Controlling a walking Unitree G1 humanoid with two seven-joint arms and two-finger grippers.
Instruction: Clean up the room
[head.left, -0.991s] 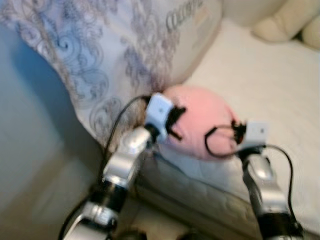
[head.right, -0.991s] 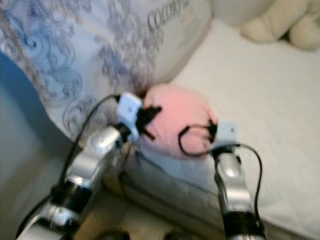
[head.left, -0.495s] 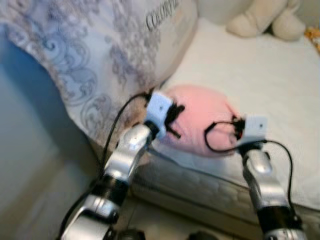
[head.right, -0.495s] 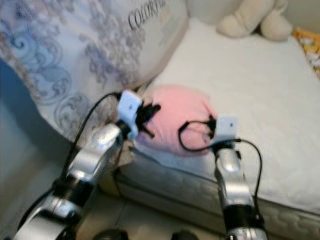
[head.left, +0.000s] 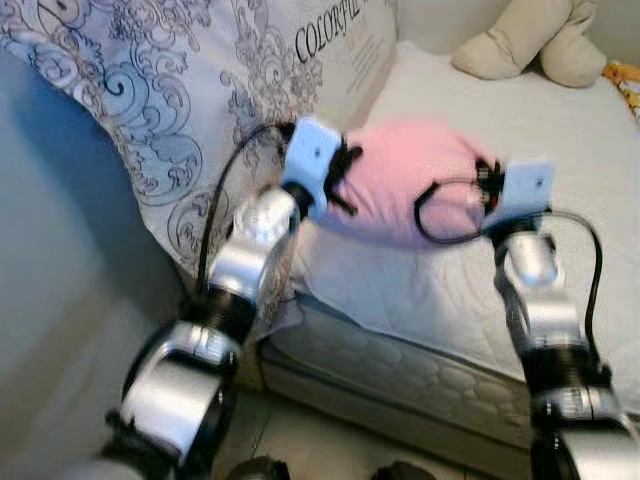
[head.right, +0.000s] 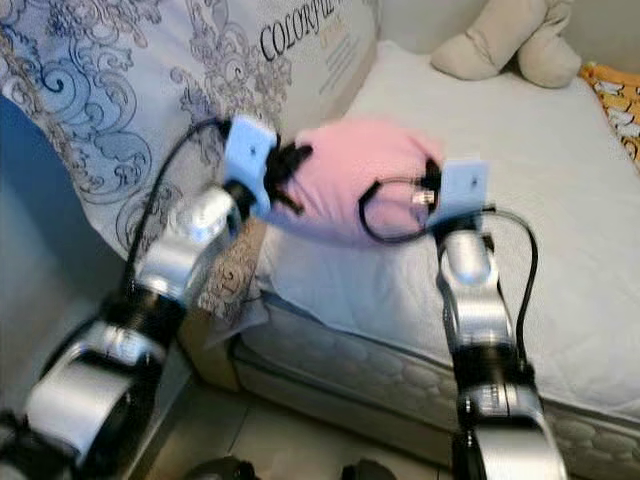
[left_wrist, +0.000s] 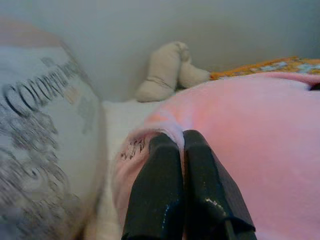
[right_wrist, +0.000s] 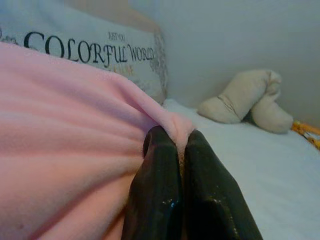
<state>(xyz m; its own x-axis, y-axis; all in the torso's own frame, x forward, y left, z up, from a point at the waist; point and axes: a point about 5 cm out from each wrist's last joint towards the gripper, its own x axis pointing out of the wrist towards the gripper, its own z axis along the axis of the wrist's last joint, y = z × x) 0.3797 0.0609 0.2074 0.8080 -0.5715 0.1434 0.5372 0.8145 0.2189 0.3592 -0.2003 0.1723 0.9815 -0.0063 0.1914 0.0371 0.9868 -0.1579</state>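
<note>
- two grippers hold a soft pink fleece cushion (head.left: 410, 185) above the white mattress (head.left: 520, 140), one at each end.
- left gripper (left_wrist: 183, 142) is clenched on a fold of the fleece; right gripper (right_wrist: 172, 137) likewise pinches a fold.
- large patterned pillow printed "colorful world" (head.left: 200, 90) lies just beside the cushion.
- beige plush toy (head.left: 530, 40) rests at the mattress's far end.

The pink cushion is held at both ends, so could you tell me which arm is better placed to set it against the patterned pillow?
Left: the left gripper pinches the pink cushion on the side nearest the patterned pillow.
</note>
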